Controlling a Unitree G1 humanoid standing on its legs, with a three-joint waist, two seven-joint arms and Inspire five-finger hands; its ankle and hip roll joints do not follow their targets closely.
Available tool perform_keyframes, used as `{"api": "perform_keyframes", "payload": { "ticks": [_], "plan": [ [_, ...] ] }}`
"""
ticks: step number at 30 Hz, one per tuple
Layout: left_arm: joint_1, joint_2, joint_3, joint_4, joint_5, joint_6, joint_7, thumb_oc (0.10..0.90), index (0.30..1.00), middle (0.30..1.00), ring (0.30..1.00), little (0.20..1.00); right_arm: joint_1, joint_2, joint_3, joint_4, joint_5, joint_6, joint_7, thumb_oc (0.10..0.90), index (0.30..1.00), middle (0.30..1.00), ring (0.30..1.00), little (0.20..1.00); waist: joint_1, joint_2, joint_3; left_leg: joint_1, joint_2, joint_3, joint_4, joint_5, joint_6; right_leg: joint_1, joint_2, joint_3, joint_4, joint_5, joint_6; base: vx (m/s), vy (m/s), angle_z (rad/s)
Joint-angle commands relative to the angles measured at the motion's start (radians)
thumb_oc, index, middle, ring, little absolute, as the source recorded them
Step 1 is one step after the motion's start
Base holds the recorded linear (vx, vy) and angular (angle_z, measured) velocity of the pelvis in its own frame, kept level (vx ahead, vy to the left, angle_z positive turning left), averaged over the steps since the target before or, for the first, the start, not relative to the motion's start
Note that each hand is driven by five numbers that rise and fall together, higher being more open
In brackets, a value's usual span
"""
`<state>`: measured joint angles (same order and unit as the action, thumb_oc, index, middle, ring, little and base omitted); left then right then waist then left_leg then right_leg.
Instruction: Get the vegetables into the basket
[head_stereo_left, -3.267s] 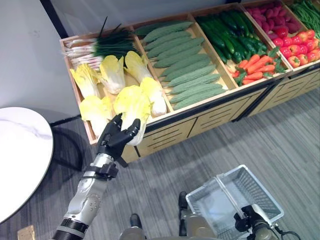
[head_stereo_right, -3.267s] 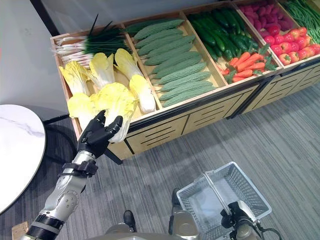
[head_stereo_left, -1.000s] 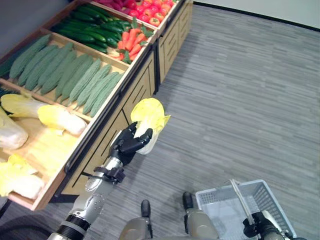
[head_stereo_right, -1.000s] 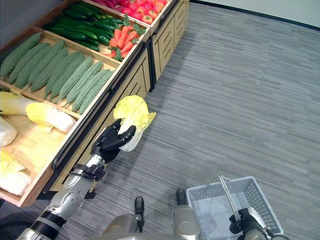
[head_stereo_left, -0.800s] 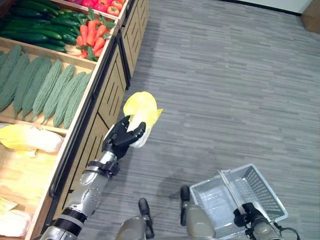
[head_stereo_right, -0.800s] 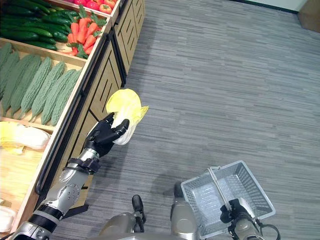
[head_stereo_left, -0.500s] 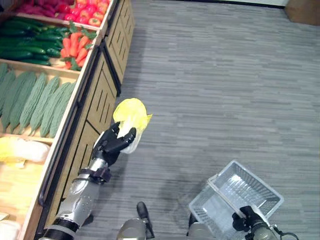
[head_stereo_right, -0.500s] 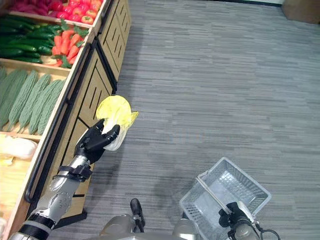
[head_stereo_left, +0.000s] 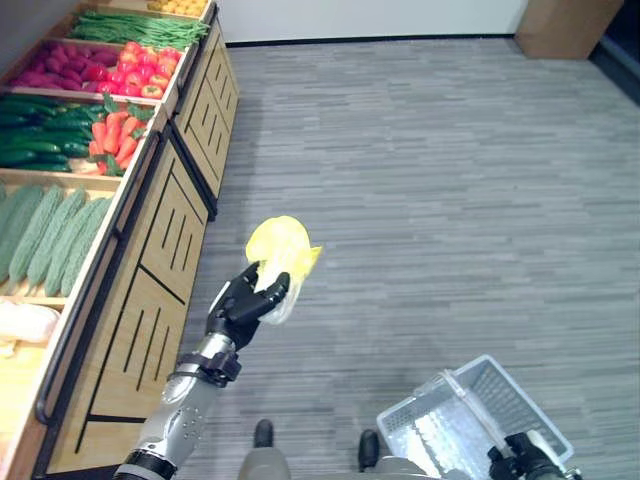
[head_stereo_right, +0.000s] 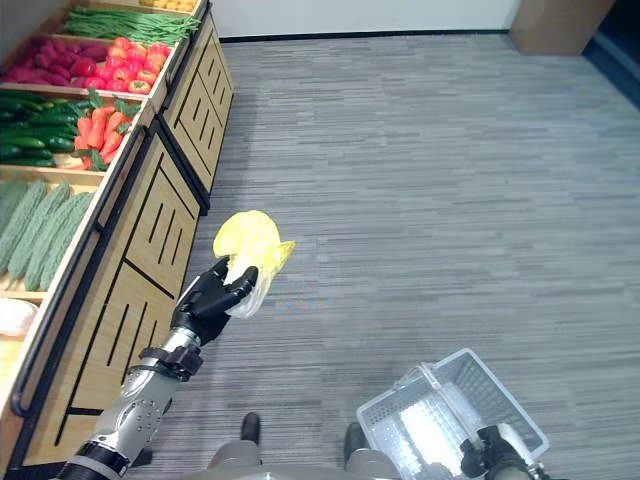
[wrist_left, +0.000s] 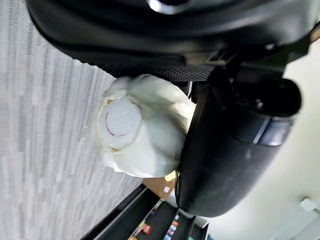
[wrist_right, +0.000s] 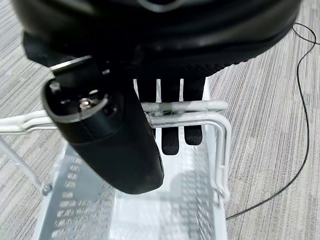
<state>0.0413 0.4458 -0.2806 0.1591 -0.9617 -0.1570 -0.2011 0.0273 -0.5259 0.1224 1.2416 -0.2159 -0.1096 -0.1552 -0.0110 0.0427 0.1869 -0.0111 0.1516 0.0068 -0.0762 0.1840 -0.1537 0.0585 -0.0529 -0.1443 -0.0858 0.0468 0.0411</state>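
Left eye view has my left hand (head_stereo_left: 245, 303) raised over the grey floor (head_stereo_left: 450, 180), fingers curled round the pale stalk end of a cabbage (head_stereo_left: 281, 250) whose yellow leaves stick up and away from the palm. In the left wrist view I see the cut white base of that cabbage (wrist_left: 131, 131) clamped between the thumb and the rest of the hand, so the grip looks firm. My right hand (wrist_right: 172, 115) is closed round the handle of the pale grey plastic basket (head_stereo_left: 470, 415), which hangs low at my right side; the right wrist view looks straight down into its bare bottom, so nothing seems to be in it yet.

What matters for the coming move is this: the basket lies well apart from the cabbage, below it and off to my right, with open floor between. The cabbage's long axis runs up and forward from the hand, stalk toward me, leaves away. I judge the left arm must swing across and down until the cabbage is over the basket's mouth, or the right arm must lift the basket to meet it. The wooden vegetable stand (head_stereo_left: 150, 250) runs along my left, with carrots (head_stereo_left: 115, 140) and cucumbers (head_stereo_left: 30, 140) in its bins.
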Motion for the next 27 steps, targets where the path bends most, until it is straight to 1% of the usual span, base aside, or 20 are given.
{"api": "perform_keyframes", "payload": {
  "ticks": [1,2,3,4,5,7,8,9,12,13,14,15,16,17,18,19,21,24,26,27],
  "plan": [
    [-0.080,0.038,0.050,-0.131,-0.018,-0.088,-0.034,0.400,0.300,0.300,0.300,0.300,-0.055,-0.060,-0.036,-0.002,0.074,-0.021,-0.048,0.400,0.300,0.300,0.300,0.300,0.024,-0.048,-0.012,-0.003,-0.039,0.040,0.029,-0.075,0.066,-0.053,-0.054,0.068,0.062,0.023,0.070,0.08,0.129,-0.13],
    [-0.080,0.038,0.050,-0.131,-0.018,-0.088,-0.034,0.400,0.300,0.300,0.300,0.300,-0.055,-0.060,-0.036,-0.002,0.074,-0.021,-0.048,0.400,0.300,0.300,0.300,0.300,0.024,-0.048,-0.011,-0.001,-0.039,0.040,0.028,-0.075,0.066,-0.052,-0.054,0.069,0.062,0.023,0.070,0.09,0.178,-0.24],
    [-0.082,0.054,0.036,-0.146,-0.029,-0.082,-0.045,0.400,0.300,0.300,0.300,0.300,-0.084,-0.087,-0.058,0.036,0.095,-0.014,-0.054,0.400,0.300,0.300,0.300,0.300,0.028,-0.050,-0.026,0.023,-0.053,0.057,0.002,-0.082,0.073,-0.048,-0.069,0.077,0.050,0.031,0.082,0.08,0.194,-0.21],
    [-0.079,0.063,0.028,-0.146,-0.023,-0.082,-0.046,0.400,0.300,0.300,0.300,0.300,-0.100,-0.104,-0.064,0.037,0.099,-0.012,-0.056,0.400,0.300,0.300,0.300,0.300,0.030,-0.054,-0.030,0.032,-0.059,0.065,-0.009,-0.085,0.077,-0.046,-0.078,0.081,0.044,0.038,0.088,0.08,0.194,-0.15],
    [-0.079,0.063,0.028,-0.146,-0.023,-0.082,-0.046,0.400,0.300,0.300,0.300,0.300,-0.100,-0.104,-0.065,0.037,0.099,-0.012,-0.056,0.400,0.300,0.300,0.300,0.300,0.030,-0.054,-0.030,0.032,-0.059,0.065,-0.009,-0.085,0.077,-0.046,-0.078,0.081,0.044,0.038,0.088,0.03,0.104,-0.12],
    [-0.076,0.081,0.022,-0.151,-0.011,-0.084,-0.043,0.400,0.300,0.300,0.300,0.300,-0.124,-0.143,-0.064,0.045,0.091,-0.007,-0.061,0.400,0.300,0.300,0.300,0.300,0.034,-0.062,-0.038,0.038,-0.066,0.067,-0.011,-0.091,0.080,-0.041,-0.085,0.079,0.036,0.045,0.094,0.03,0.063,-0.06],
    [-0.074,0.087,0.022,-0.154,-0.006,-0.083,-0.042,0.400,0.300,0.300,0.300,0.300,-0.130,-0.148,-0.062,0.040,0.089,-0.006,-0.062,0.400,0.300,0.300,0.300,0.300,0.034,-0.064,-0.040,0.040,-0.066,0.067,-0.011,-0.093,0.080,-0.038,-0.086,0.079,0.034,0.046,0.094,0.03,0.056,-0.04],
    [-0.083,0.115,0.014,-0.163,0.029,-0.088,-0.035,0.400,0.300,0.300,0.300,0.300,-0.161,-0.194,-0.063,0.031,0.089,-0.007,-0.062,0.400,0.300,0.300,0.300,0.300,0.039,-0.069,-0.048,0.043,-0.069,0.064,-0.011,-0.098,0.081,-0.033,-0.090,0.076,0.026,0.052,0.097,0.02,0.037,-0.03],
    [-0.090,0.136,0.008,-0.178,0.055,-0.093,-0.032,0.400,0.300,0.300,0.300,0.300,-0.188,-0.212,-0.062,-0.003,0.111,-0.016,-0.065,0.400,0.300,0.300,0.300,0.300,0.040,-0.072,-0.053,0.045,-0.069,0.066,-0.011,-0.101,0.080,-0.029,-0.091,0.072,0.019,0.056,0.100,0.00,0.000,0.00],
    [-0.093,0.148,0.004,-0.180,0.068,-0.094,-0.030,0.400,0.300,0.300,0.300,0.300,-0.199,-0.223,-0.048,-0.048,0.108,-0.021,-0.065,0.400,0.300,0.300,0.300,0.300,0.039,-0.074,-0.055,0.045,-0.069,0.067,-0.011,-0.101,0.080,-0.028,-0.090,0.073,0.017,0.057,0.100,0.00,0.000,0.00],
    [-0.106,0.156,-0.005,-0.177,0.081,-0.092,-0.036,0.400,0.300,0.300,0.300,0.300,-0.223,-0.249,-0.039,-0.055,0.119,-0.031,-0.062,0.400,0.300,0.300,0.300,0.300,0.042,-0.075,-0.057,0.046,-0.068,0.066,-0.011,-0.103,0.079,-0.025,-0.090,0.071,0.014,0.057,0.101,0.00,0.000,0.00],
    [-0.101,0.162,-0.006,-0.183,0.084,-0.093,-0.031,0.400,0.300,0.300,0.300,0.300,-0.229,-0.245,-0.026,-0.112,0.106,-0.030,-0.067,0.400,0.300,0.300,0.300,0.300,0.041,-0.076,-0.058,0.046,-0.068,0.066,-0.011,-0.103,0.079,-0.024,-0.089,0.071,0.013,0.058,0.101,0.00,0.000,0.00],
    [-0.106,0.180,-0.004,-0.190,0.103,-0.092,-0.029,0.400,0.300,0.300,0.300,0.300,-0.240,-0.265,-0.001,-0.215,0.096,-0.040,-0.060,0.400,0.300,0.300,0.300,0.300,0.040,-0.079,-0.060,0.046,-0.065,0.069,-0.011,-0.102,0.077,-0.026,-0.088,0.073,0.011,0.061,0.101,0.00,0.000,0.00],
    [-0.112,0.194,-0.015,-0.194,0.114,-0.095,-0.030,0.400,0.300,0.300,0.300,0.300,-0.262,-0.285,0.022,-0.263,0.078,-0.045,-0.065,0.400,0.300,0.300,0.300,0.300,0.040,-0.081,-0.062,0.049,-0.063,0.068,-0.011,-0.103,0.076,-0.022,-0.085,0.076,0.008,0.061,0.100,0.00,0.000,0.00],
    [-0.112,0.194,-0.015,-0.194,0.114,-0.095,-0.030,0.400,0.300,0.300,0.300,0.300,-0.262,-0.285,0.022,-0.263,0.078,-0.045,-0.065,0.400,0.300,0.300,0.300,0.300,0.040,-0.081,-0.062,0.049,-0.063,0.068,-0.011,-0.103,0.076,-0.022,-0.085,0.076,0.008,0.061,0.100,0.00,0.000,0.00],
    [-0.128,0.219,-0.031,-0.201,0.139,-0.096,-0.033,0.400,0.300,0.300,0.300,0.300,-0.296,-0.309,0.055,-0.316,0.067,-0.053,-0.059,0.400,0.300,0.300,0.300,0.300,0.041,-0.084,-0.068,0.051,-0.059,0.070,-0.011,-0.105,0.074,-0.020,-0.082,0.076,0.003,0.062,0.100,0.00,0.000,0.00],
    [-0.151,0.242,-0.059,-0.215,0.152,-0.095,-0.036,0.400,0.300,0.300,0.300,0.300,-0.351,-0.327,0.093,-0.346,0.061,-0.057,-0.058,0.400,0.300,0.300,0.300,0.300,0.042,-0.083,-0.070,0.052,-0.057,0.072,-0.011,-0.105,0.072,-0.016,-0.081,0.075,-0.001,0.065,0.100,0.00,0.000,0.00],
    [-0.198,0.282,-0.108,-0.236,0.172,-0.096,-0.047,0.400,0.300,0.300,0.300,0.300,-0.435,-0.333,0.165,-0.364,0.048,-0.059,-0.054,0.400,0.300,0.300,0.300,0.300,0.044,-0.080,-0.071,0.056,-0.054,0.074,-0.011,-0.105,0.069,-0.015,-0.079,0.075,-0.001,0.065,0.099,0.00,0.000,0.00],
    [-0.273,0.323,-0.170,-0.243,0.199,-0.104,-0.057,0.400,0.300,0.300,0.300,0.300,-0.534,-0.337,0.248,-0.364,0.030,-0.063,-0.049,0.400,0.300,0.300,0.300,0.300,0.048,-0.077,-0.074,0.057,-0.052,0.075,-0.011,-0.106,0.066,-0.012,-0.078,0.073,-0.001,0.063,0.100,0.00,0.000,0.00],
    [-0.273,0.323,-0.170,-0.243,0.199,-0.104,-0.057,0.400,0.300,0.300,0.300,0.300,-0.536,-0.337,0.249,-0.363,0.031,-0.064,-0.049,0.400,0.300,0.300,0.300,0.300,0.048,-0.077,-0.074,0.058,-0.052,0.075,-0.011,-0.106,0.066,-0.012,-0.078,0.073,-0.001,0.063,0.100,0.00,0.000,0.00]
  ]
}}
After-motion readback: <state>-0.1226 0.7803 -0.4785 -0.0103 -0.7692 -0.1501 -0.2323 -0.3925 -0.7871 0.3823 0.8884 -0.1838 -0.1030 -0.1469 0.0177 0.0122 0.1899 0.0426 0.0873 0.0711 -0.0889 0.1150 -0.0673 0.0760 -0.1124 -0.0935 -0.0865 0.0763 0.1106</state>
